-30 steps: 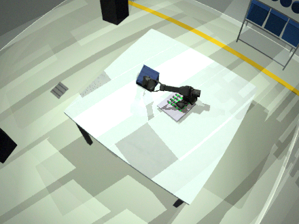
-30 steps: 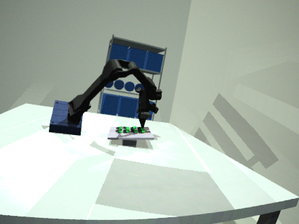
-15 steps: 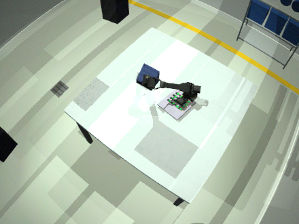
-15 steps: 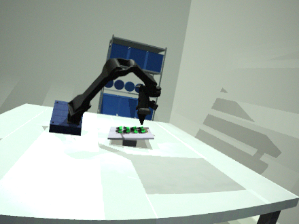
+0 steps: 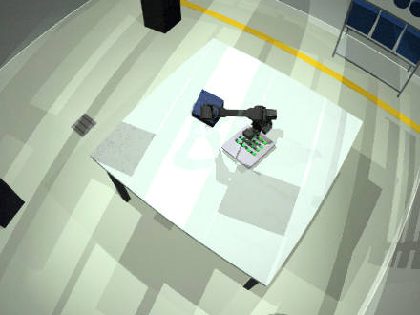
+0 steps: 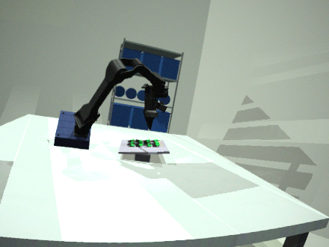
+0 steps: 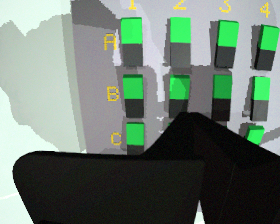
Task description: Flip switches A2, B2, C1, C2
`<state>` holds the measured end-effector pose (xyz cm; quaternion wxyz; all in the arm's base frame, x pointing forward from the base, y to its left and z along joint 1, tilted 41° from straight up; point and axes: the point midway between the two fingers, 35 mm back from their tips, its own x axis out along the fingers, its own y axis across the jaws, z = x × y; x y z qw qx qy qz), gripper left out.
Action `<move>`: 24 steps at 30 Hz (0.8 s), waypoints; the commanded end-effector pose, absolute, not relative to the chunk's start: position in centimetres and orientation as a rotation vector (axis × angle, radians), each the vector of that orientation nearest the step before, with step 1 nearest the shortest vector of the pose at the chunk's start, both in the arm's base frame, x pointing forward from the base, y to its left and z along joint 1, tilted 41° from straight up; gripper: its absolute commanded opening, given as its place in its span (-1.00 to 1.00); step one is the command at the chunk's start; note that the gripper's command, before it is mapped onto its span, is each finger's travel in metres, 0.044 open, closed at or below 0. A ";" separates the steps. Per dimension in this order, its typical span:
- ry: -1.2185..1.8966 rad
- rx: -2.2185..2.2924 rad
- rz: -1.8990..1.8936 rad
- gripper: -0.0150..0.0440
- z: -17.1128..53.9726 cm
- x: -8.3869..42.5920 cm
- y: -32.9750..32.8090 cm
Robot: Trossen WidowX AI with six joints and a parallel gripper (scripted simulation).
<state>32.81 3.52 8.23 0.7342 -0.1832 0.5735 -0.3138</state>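
Observation:
The switch panel (image 5: 248, 162) (image 6: 124, 149) (image 7: 95, 75) carries rows of rocker switches, each with a green far half and a dark near half. In the wrist view, switches A1 (image 7: 131, 31), A2 (image 7: 180, 31), B1 (image 7: 133, 87), B2 (image 7: 179, 86) and C1 (image 7: 135, 134) show. C2 is almost wholly hidden behind the fingers. Which ends are raised is hard to tell. My gripper (image 6: 149, 128) (image 7: 187, 121) is shut and empty. Its tip hangs a little above the panel, and in the wrist view it overlaps the near end of B2.
Switches A3 (image 7: 227, 34), A4 (image 7: 269, 37), B3 (image 7: 222, 87) and B4 (image 7: 261, 89) stand to the right. C4 (image 7: 255, 135) is partly hidden by the fingers. The arm's blue base (image 5: 204, 98) (image 6: 71, 142) is on the table, left of the panel in the top and exterior views.

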 end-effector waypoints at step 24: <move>1.285 -0.389 -0.703 -0.49 4.2 33.3 -0.4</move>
